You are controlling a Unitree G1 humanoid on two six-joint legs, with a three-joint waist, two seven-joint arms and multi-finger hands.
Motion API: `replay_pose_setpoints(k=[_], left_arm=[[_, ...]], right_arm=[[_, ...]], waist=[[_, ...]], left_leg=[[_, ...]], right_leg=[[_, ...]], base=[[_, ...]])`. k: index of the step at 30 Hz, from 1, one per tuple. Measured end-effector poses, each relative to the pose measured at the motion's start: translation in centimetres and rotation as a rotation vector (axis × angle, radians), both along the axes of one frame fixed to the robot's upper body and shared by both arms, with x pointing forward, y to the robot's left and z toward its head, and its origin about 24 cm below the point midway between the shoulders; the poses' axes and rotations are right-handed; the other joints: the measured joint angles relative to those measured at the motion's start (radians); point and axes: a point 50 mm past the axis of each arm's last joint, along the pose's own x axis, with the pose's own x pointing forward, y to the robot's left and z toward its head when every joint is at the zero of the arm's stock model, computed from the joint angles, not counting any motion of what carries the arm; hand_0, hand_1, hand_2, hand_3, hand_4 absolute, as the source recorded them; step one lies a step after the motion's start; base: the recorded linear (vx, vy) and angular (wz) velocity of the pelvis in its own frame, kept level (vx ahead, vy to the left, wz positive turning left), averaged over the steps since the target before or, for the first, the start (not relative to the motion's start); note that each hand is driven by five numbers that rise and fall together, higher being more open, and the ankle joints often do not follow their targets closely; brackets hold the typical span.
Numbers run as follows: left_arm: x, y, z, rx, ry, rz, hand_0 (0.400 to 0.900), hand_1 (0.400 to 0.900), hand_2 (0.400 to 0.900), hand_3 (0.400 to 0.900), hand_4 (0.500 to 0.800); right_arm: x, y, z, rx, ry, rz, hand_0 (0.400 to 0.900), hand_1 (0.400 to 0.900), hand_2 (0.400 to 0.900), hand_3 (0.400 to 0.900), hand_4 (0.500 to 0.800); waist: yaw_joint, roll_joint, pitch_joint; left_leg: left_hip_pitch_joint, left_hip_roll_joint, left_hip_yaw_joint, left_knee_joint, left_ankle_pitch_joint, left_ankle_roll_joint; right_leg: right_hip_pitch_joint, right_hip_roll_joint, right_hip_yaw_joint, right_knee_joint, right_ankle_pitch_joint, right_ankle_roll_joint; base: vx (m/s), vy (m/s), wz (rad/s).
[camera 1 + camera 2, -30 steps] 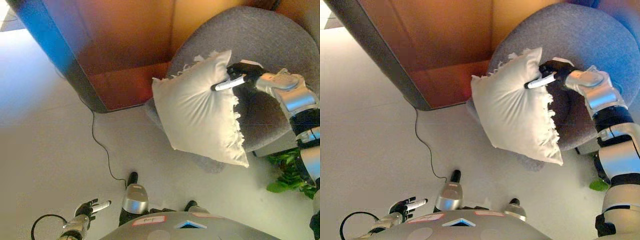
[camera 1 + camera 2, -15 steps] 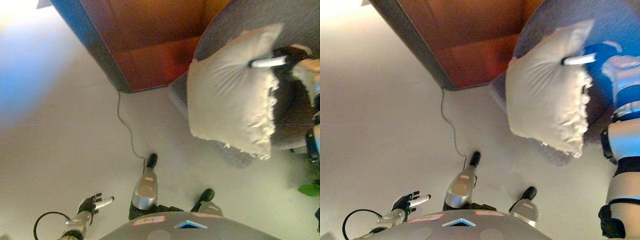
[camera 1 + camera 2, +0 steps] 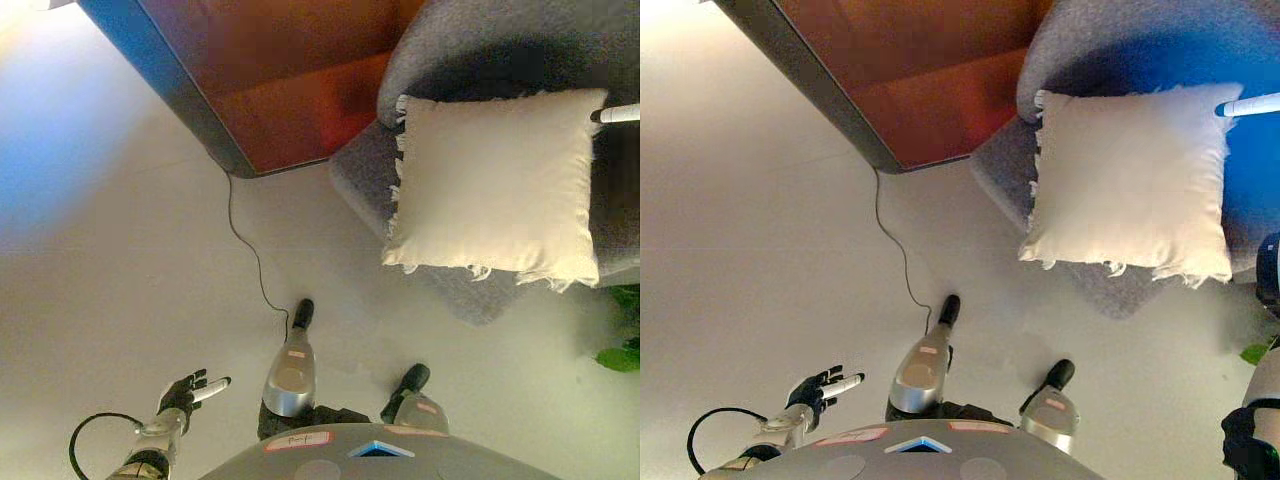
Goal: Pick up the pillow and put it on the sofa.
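Note:
The cream pillow (image 3: pixel 495 185) with frayed edges lies flat on the seat of the grey sofa (image 3: pixel 470 40), its lower edge hanging over the seat's front. Of my right hand only one straight white fingertip (image 3: pixel 620 114) shows, at the view's right edge by the pillow's upper right corner; the rest is out of frame, so its grip is hidden. My left hand (image 3: pixel 185 392) hangs low at the lower left over the floor, fingers spread and holding nothing.
A brown wooden cabinet (image 3: pixel 280 70) with a dark edge stands left of the sofa. A thin black cord (image 3: pixel 250 250) runs across the pale floor from its corner. Green plant leaves (image 3: pixel 620 355) show at the right edge.
The pillow hung bunched from my right hand; now it lies spread flat on the sofa seat. My right hand has gone rightward, almost out of view. The camera has shifted too.

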Motion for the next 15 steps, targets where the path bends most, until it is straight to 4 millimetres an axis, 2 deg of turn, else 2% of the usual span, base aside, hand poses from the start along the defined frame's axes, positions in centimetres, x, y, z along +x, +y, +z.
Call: replay_pose_setpoints(k=[5, 10, 12, 15], left_arm=[[-0.5, 0.2, -0.1, 0.004, 0.023, 0.011, 0.9, 0.9, 0.9, 0.9, 0.8], [-0.9, 0.3, -0.1, 0.005, 0.049, 0.022, 0.9, 0.9, 0.9, 0.9, 0.8], [-1.1, 0.4, -0.2, 0.005, 0.053, 0.024, 0.9, 0.9, 0.9, 0.9, 0.8], [-1.3, 0.4, -0.2, 0.005, 0.062, 0.027, 0.9, 0.9, 0.9, 0.9, 0.8]], right_arm=[[-0.6, -0.6, 0.2, 0.001, 0.02, -0.01, 0.9, 0.9, 0.9, 0.9, 0.8], [-2.4, -2.5, 0.5, 0.006, 0.018, -0.049, 0.9, 0.9, 0.9, 0.9, 0.8], [-2.7, -2.8, -0.3, 0.018, 0.019, -0.047, 0.9, 0.9, 0.9, 0.9, 0.8], [-3.3, -3.3, -3.8, 0.074, 0.023, -0.002, 0.9, 0.9, 0.9, 0.9, 0.8]], waist=[[-0.012, -0.03, -0.015], [-0.048, -0.082, -0.073], [-0.058, -0.097, -0.094], [-0.075, -0.128, -0.137]], left_leg=[[0.043, 0.007, 0.035, -0.015, -0.002, -0.001], [0.073, 0.01, 0.066, -0.033, -0.004, -0.002], [0.087, 0.011, 0.083, -0.043, -0.004, -0.002], [0.114, 0.013, 0.108, -0.054, -0.009, -0.001]], right_leg=[[0.008, 0.0, 0.034, -0.003, 0.003, -0.002], [0.02, 0.002, 0.056, -0.018, 0.006, -0.001], [0.024, 0.002, 0.063, -0.021, 0.006, -0.001], [0.031, 0.002, 0.085, -0.027, 0.006, 0.0]], base=[[0.09, -0.013, -0.21], [0.06, 0.005, -0.19], [0.01, 0.022, -0.17], [-0.02, 0.025, -0.19]])
